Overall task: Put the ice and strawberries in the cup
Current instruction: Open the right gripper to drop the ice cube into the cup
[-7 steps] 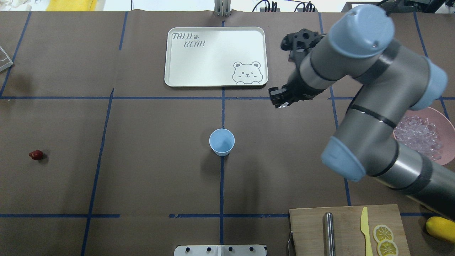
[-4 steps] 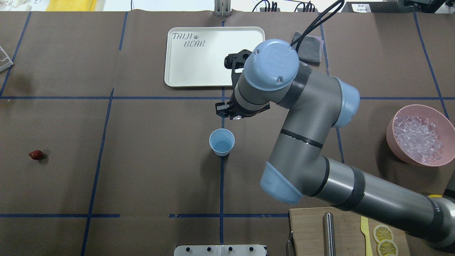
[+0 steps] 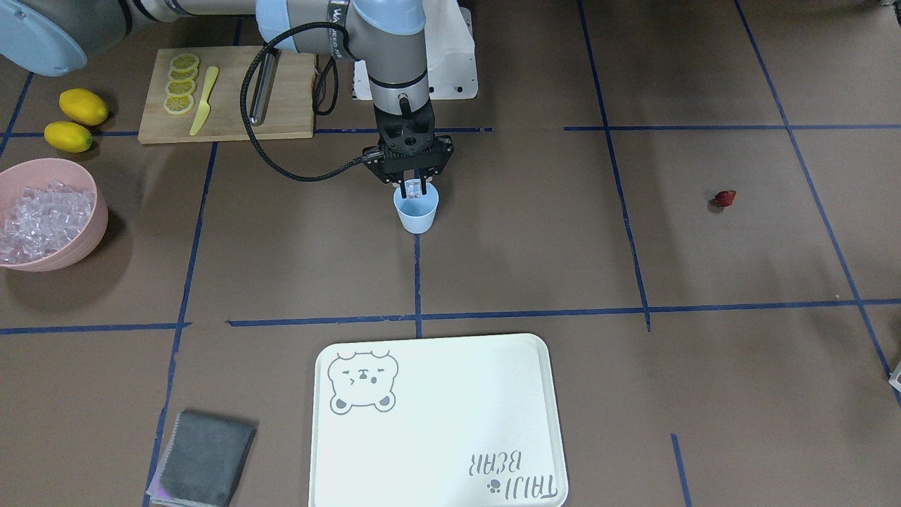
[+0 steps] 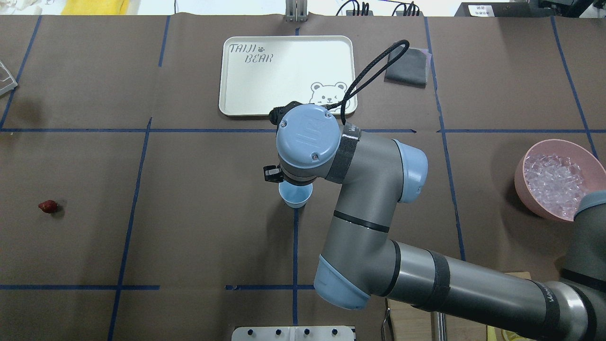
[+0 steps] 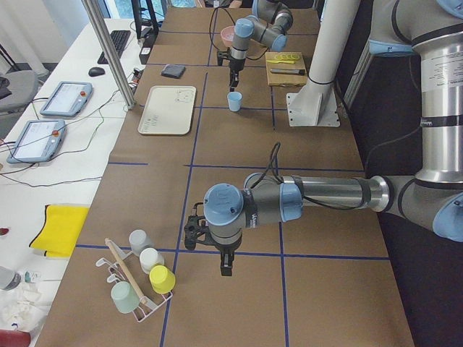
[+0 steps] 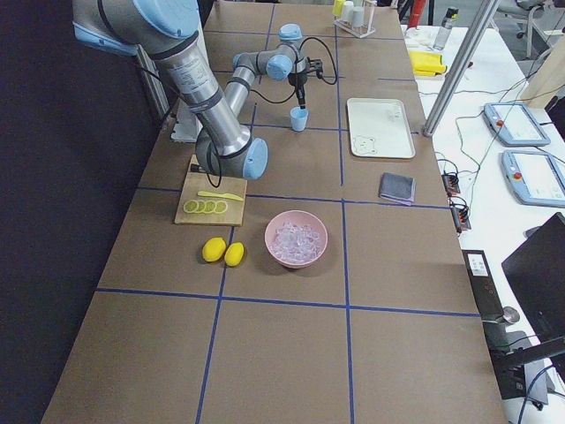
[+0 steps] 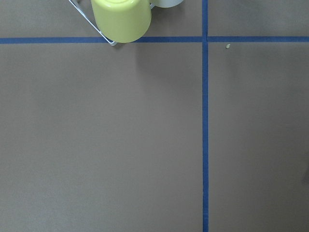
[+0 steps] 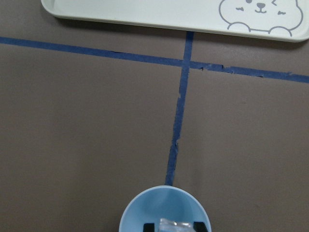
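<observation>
The right tool (image 3: 414,187) now hangs straight down over the mouth of the cup (image 3: 417,215), its fingers pressed onto a single clear ice cube (image 8: 174,225) that the wrist view shows framed inside the cup's rim. A second ago this tool was off to the robot's right, beside the corner of the tray (image 4: 236,76) and nearer the pink bowl (image 4: 524,187). A moment later it was just beyond the cup, and it has since swung in to line up above it. The cup itself has not shifted from its spot on the blue tape line in the middle of the tabletop (image 4: 189,237), and its visible floor looks bare, so this seems to be the first cube to arrive. The carry looks finished, and what remains for this piece is to part the fingers and let it drop. The rest of the ice (image 4: 551,182) lies heaped in the pink bowl, well apart on the robot's right. The strawberry (image 4: 48,206) sits where it was, alone, far out on the robot's left and untouched, so that half of the task has not begun. The left tool (image 5: 226,266) hovers over bare tabletop at the far left end, and whether it is spread or closed I cannot tell.
</observation>
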Motion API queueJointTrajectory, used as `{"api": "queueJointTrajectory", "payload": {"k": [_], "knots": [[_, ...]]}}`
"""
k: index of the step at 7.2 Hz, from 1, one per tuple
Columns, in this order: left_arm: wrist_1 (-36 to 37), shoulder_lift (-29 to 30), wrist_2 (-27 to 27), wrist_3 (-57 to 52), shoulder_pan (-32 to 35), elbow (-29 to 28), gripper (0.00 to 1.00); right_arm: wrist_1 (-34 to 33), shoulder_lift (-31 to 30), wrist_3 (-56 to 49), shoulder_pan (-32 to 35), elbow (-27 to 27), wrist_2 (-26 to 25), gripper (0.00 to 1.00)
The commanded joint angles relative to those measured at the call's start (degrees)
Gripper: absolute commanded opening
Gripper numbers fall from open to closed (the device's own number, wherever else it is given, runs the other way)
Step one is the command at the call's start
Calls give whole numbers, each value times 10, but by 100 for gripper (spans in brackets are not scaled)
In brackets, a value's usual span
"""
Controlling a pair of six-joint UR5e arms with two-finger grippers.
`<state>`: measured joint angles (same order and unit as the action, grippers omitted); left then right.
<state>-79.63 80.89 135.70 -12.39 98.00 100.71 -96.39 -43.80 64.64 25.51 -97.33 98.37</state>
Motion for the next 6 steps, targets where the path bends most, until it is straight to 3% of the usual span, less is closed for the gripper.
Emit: {"api": "queueJointTrajectory", "payload": {"k": [1, 3, 6], "knots": [[0, -1, 0, 0, 0, -1, 100, -6, 1, 1, -4, 1, 0, 23], [0, -1, 0, 0, -1, -1, 100, -5, 0, 1, -5, 0, -1, 98], [0, -1, 0, 0, -1, 0, 100, -5, 0, 0, -5, -2, 2, 99]]}}
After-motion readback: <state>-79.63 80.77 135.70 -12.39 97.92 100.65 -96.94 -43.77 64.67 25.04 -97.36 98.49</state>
